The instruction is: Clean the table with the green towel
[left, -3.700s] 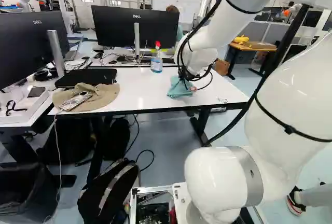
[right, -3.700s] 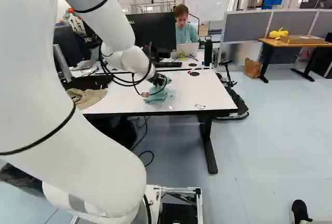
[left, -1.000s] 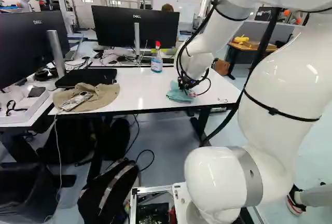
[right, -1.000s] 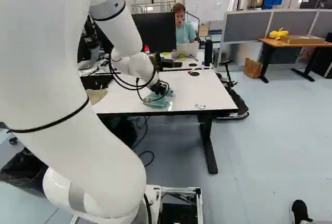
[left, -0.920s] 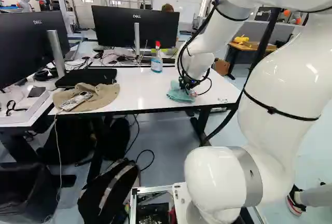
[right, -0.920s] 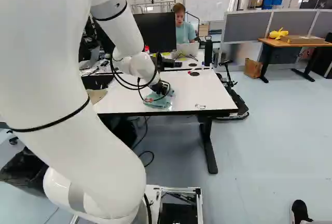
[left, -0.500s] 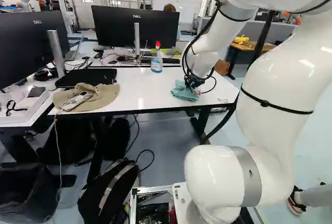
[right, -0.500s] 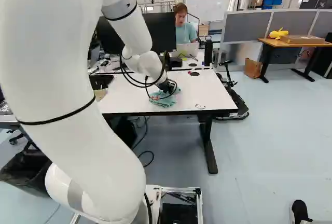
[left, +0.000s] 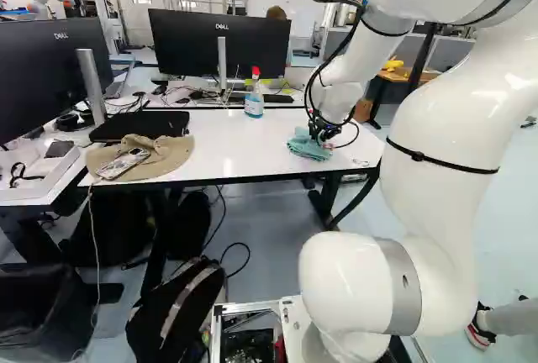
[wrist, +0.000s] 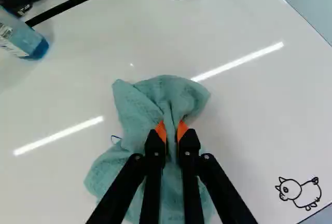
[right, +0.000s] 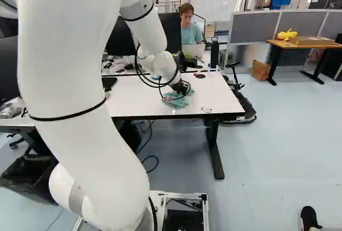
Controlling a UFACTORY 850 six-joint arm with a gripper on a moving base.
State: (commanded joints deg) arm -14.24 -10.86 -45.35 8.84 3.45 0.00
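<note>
Your gripper point(wrist: 171, 130) had the green towel point(wrist: 141, 114) pinched tight; the doodle point(wrist: 300, 192), prob. your next wipe, lay to its R in R base view, nr table edge point(right: 171, 117).

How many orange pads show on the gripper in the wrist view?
2. One pad is on the finger nearer the spray bottle, the other on the finger nearer the animal drawing. The green towel is pinched between them and covers neither fully.
</note>
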